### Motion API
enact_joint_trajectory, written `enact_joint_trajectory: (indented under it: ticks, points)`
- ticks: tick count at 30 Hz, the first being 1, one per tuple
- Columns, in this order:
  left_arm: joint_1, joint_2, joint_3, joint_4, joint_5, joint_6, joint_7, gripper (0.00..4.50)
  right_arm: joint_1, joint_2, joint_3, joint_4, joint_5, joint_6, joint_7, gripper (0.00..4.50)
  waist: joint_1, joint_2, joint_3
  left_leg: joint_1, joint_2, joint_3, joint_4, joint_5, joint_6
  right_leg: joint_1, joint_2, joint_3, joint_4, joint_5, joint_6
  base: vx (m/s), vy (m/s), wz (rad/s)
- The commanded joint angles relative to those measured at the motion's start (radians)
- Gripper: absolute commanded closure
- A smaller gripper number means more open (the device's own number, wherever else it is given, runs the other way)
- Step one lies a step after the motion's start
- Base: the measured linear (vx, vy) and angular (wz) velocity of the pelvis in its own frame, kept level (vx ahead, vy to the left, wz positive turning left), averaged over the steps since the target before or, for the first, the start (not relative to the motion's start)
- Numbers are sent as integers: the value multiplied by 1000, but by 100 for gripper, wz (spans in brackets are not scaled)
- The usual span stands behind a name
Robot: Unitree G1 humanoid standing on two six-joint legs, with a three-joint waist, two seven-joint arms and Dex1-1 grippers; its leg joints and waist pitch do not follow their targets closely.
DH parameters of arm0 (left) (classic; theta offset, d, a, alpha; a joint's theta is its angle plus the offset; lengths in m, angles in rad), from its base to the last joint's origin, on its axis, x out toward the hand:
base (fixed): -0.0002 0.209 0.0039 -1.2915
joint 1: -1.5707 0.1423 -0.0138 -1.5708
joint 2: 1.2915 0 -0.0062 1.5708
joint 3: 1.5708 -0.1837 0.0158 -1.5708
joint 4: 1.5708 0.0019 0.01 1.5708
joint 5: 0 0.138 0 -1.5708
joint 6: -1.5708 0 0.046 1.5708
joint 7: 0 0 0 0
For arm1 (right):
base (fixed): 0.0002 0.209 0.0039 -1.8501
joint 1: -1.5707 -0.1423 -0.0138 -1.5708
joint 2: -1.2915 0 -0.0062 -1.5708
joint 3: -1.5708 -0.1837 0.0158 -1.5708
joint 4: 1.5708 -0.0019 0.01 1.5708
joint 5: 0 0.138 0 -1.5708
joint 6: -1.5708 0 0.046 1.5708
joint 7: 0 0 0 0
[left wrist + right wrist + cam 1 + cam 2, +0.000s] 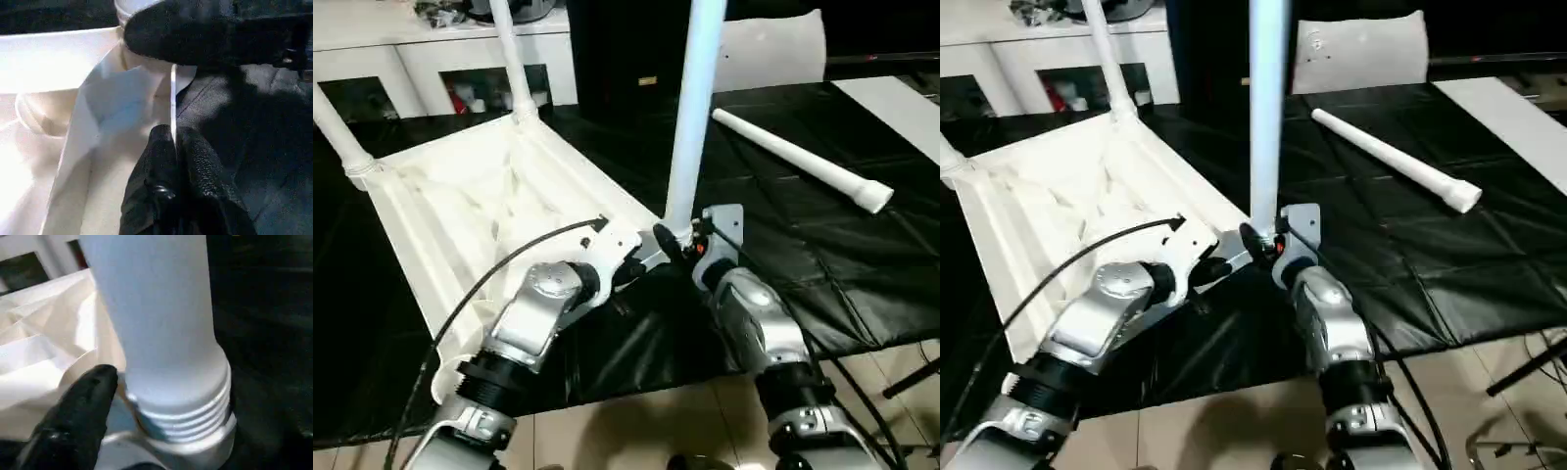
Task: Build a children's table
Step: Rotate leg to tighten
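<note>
You've got the right gripper [677, 238] clamped low on the leg [690, 117] (light, slick plastic, so stay near the threads), left gripper [172, 147] pinching the tabletop rim [172, 105].

No readable text or labels

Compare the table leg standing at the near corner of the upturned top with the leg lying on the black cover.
The near-corner leg stands upright, its threaded end at the corner socket; the loose leg lies flat on the black cover, apart from the tabletop. The right pincer is at the upright leg's base; nothing touches the loose leg. The left pincer pinches the tabletop's rim nearby. Both legs are white tapered tubes.
</note>
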Motion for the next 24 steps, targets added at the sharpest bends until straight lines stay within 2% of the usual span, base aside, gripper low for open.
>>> enact_joint_trajectory:
  ticks: [1, 3, 4, 6, 8, 10, 13, 14, 16, 17, 21, 24]
  points:
    - [8, 58, -5, -6, -3, -47, -63, 450, 48, -18, 15, -35, 15, 8, 55, 37, 21, 2, -74, -8, 53, -19, -61, -90, 107, 74, -86, 74, -51, -198, -142, 0, 0, 0]
    - [10, 77, -10, 1, -9, -75, -93, 450, 61, -33, 16, -54, 13, 8, 67, 23, 27, 3, -73, -2, 55, -17, -62, -100, 102, 70, -83, 74, -54, -212, -141, 0, 0, 0]
    - [12, 93, -12, 6, -12, -90, -114, 450, 73, -50, 23, -70, 6, 2, 80, 15, 35, 7, -71, 3, 57, -16, -64, -116, 93, 66, -84, 74, -58, -232, -142, 0, 0, 0]
    - [14, 146, -18, 33, -19, -160, -176, 450, 111, -97, 34, -121, -7, -26, 116, 6, 41, 5, -68, 3, 56, -16, -66, -137, 79, 66, -82, 74, -60, -260, -126, 0, 0, 0]
    - [10, 178, -20, 56, -15, -199, -203, 450, 139, -116, 32, -171, 36, 1, 184, 6, 47, 6, -69, 5, 59, -16, -69, -148, 74, 66, -83, 77, -59, -267, -111, 0, 0, 0]
    - [4, 205, -16, 79, -17, -239, -229, 450, 163, -135, 35, -212, 45, 5, 210, 6, 52, 5, -67, 5, 59, -17, -72, -165, 67, 66, -83, 78, -59, -285, -107, 0, 0, 0]
    - [-7, 228, 12, 102, -49, -204, -253, 450, 196, -161, 48, -260, 57, 15, 257, 6, 54, 5, -63, 7, 57, -13, -73, -189, 54, 65, -84, 79, -66, -326, -100, 0, 0, 0]
    - [-6, 238, 44, 88, -91, -145, -281, 450, 217, -177, 63, -291, 78, 27, 308, 6, 55, 2, -62, 9, 57, -12, -75, -205, 48, 65, -85, 80, -67, -355, -98, 0, 0, 0]
    - [-2, 246, 74, 73, -135, -110, -300, 450, 240, -199, 89, -335, 103, 77, 347, 6, 59, -1, -63, 9, 55, -12, -74, -196, 52, 67, -86, 81, -68, -372, -94, 0, 0, 0]
    - [-2, 246, 74, 73, -135, -110, -300, 407, 240, -199, 89, -335, 103, 77, 347, 0, 59, -1, -64, 8, 56, -12, -74, -191, 55, 66, -84, 82, -67, -366, -94, 0, 0, 0]
    - [20, 242, 66, 31, -162, -77, -311, 386, 266, -236, 147, -391, 112, 123, 427, 0, 61, -4, -65, 7, 56, -9, -71, -163, 67, 65, -83, 82, -63, -338, -107, 0, 0, 0]
    - [19, 222, 66, 34, -160, -73, -288, 354, 272, -244, 160, -402, 106, 131, 445, 0, 67, -6, -62, 11, 54, -7, -70, -170, 66, 60, -83, 81, -73, -386, -89, 0, 0, 0]
